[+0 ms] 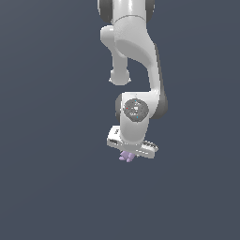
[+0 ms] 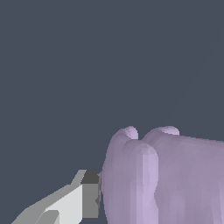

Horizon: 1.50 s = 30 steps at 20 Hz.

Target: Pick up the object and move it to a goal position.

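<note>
A plain dark slate backdrop is filling the exterior view. There the lilac object is peeking out at six o'clock beneath the white gripper; its long axis is unreadable. The wrist view is showing one finger touching the object's flank, apparently gripping; the opposite finger is hidden.

The robot arm is white, smooth and shiny, made of fat round tubes joined by curvy bends. Dark grey bands show at its joints. Near its lower end is a round grey cap with tiny red and blue dots on it. Just below the cap sits a flat white block with small dark marks. In the wrist view, one pincer finger is pale grey-white with a dark grey square tip.
</note>
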Available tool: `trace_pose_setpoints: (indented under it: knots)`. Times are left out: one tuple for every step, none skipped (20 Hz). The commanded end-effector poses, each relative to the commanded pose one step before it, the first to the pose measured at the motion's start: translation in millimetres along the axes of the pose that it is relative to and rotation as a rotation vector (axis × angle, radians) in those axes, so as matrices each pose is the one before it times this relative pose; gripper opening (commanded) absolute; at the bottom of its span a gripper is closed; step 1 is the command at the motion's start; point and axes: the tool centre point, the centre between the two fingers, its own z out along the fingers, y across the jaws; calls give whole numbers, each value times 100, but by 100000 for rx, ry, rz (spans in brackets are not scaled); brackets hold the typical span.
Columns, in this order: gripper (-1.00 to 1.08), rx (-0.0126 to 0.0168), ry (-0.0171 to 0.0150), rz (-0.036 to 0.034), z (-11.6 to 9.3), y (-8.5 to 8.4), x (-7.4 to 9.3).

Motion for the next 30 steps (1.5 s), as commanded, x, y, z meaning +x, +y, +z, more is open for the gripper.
trace_pose_setpoints:
  knots:
    - [-100,74,115,-105,-1985,-1681,-417]
    - [-100,-55,16,39,-857,-703,-170]
    - [-100,0,0,0,-877,-735,-179]
    - [-100,0,0,0,-885,-742,-179]
    - [-100,0,0,0,-888,-745,-177]
    - [-100,0,0,0,-888,-745,-174]
    - [-100,0,0,0,-884,-743,-171]
    - [-100,0,0,0,-880,-741,-167]
    - [-100,0,0,0,-874,-737,-163]
    - [-100,0,0,0,-866,-732,-158]
    - [-100,0,0,0,-857,-727,-153]
    - [-100,0,0,0,-847,-721,-148]
    - [-100,0,0,0,-836,-714,-143]
    - [-100,0,0,0,-824,-706,-137]
    - [-100,0,0,0,-803,-691,-129]
    - [-100,0,0,0,-742,-641,-115]
    - [-100,0,0,0,-676,-587,-101]
    - [-100,0,0,0,-613,-535,-88]
    - [-100,0,0,0,-554,-486,-76]
    - [-100,0,0,0,-498,-438,-65]
    - [-100,0,0,0,-444,-393,-55]
    - [-100,0,0,0,-392,-349,-46]
    - [-100,0,0,0,-345,-309,-37]
    - [-100,0,0,0,-301,-271,-30]
    - [-100,0,0,0,-262,-237,-23]
    - [-100,0,0,0,-226,-206,-18]
    - [-100,69,-8,-1,-216,-158,-12]
    - [-100,0,0,0,-161,-149,-10]
    - [-100,0,0,0,-133,-123,-7]
    - [-100,0,0,0,-106,-99,-5]
